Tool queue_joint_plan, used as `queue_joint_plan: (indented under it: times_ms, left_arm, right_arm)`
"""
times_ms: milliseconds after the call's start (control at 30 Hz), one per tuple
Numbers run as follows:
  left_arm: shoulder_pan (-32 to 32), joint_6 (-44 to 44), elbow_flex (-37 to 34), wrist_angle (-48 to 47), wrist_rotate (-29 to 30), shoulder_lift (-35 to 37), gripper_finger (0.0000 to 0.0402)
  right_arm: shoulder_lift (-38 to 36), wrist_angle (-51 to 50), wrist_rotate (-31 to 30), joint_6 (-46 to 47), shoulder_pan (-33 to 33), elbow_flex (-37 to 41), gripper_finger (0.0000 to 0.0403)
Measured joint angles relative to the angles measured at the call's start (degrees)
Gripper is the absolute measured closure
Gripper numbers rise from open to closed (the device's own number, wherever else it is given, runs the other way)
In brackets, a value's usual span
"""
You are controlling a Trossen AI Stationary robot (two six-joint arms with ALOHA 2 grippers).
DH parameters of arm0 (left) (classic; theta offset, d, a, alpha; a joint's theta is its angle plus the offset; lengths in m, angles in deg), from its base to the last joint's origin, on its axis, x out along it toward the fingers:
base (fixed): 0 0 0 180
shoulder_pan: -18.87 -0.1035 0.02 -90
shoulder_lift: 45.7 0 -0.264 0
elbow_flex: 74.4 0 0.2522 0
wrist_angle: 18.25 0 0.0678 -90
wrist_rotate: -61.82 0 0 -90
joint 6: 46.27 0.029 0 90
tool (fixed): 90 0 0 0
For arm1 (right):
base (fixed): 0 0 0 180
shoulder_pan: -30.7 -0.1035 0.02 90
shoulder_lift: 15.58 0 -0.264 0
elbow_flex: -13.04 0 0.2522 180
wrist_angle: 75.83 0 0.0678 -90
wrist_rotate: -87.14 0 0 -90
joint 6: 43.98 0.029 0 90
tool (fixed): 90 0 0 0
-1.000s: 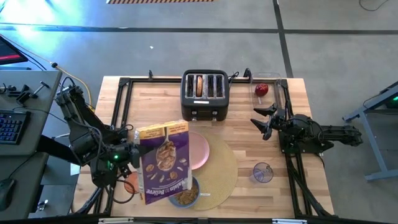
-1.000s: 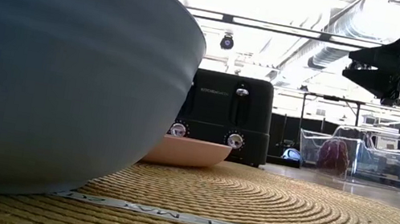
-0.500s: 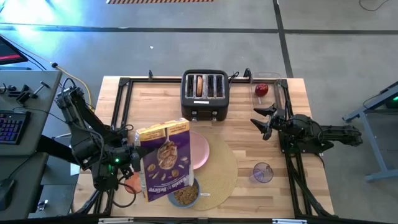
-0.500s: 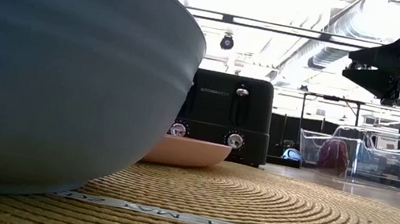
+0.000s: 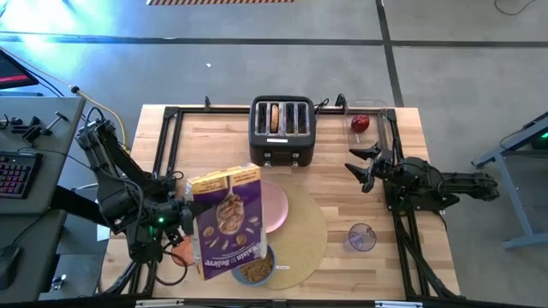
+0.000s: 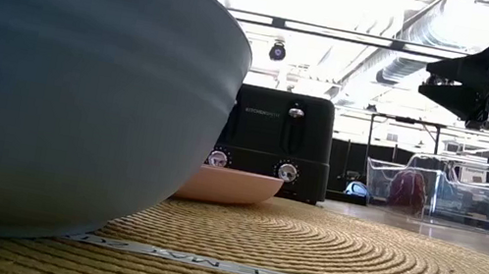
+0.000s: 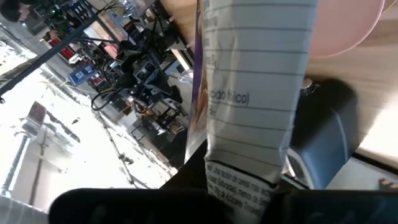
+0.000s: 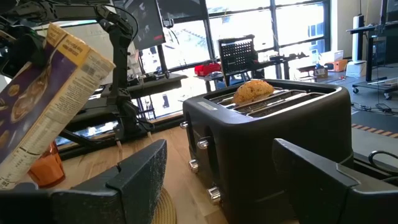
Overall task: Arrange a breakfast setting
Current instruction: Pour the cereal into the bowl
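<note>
- My left gripper [image 5: 181, 216] is clamped on the cereal box [image 5: 226, 221], tilted over the bowl [image 5: 255, 268] at 6 o'clock on the placemat [image 5: 306, 233].
- My right gripper [image 5: 360, 165] waits with fingers spread at 3 o'clock, facing the toaster [image 5: 283, 130].
- Bagel [image 8: 252, 91] sits in a toaster slot.
- Plate [image 5: 276, 205] on the placemat; cup [image 8: 45, 168] beside the box; glass [image 5: 361, 236] at 4 o'clock; apple [image 5: 360, 124] at 1 o'clock.

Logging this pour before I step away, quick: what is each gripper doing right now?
Left gripper: shut on the cereal box, tilted over the blue bowl.
Right gripper: open, holding nothing, beside the toaster.
</note>
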Motion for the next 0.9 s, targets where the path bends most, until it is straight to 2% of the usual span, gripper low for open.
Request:
queue_joint_plan:
  times_ms: [167,900]
  left_arm:
    - [0.0,-4.5,0.0,-2.2,-2.6,0.0,0.0397]
    - [0.0,-20.1,0.0,-3.1,-4.2,1.8,0.0397]
  right_arm:
    - [0.0,0.0,0.0,0.0,0.0,0.0,0.0119]
    - [0.0,0.0,0.0,0.0,0.0,0.0,0.0119]
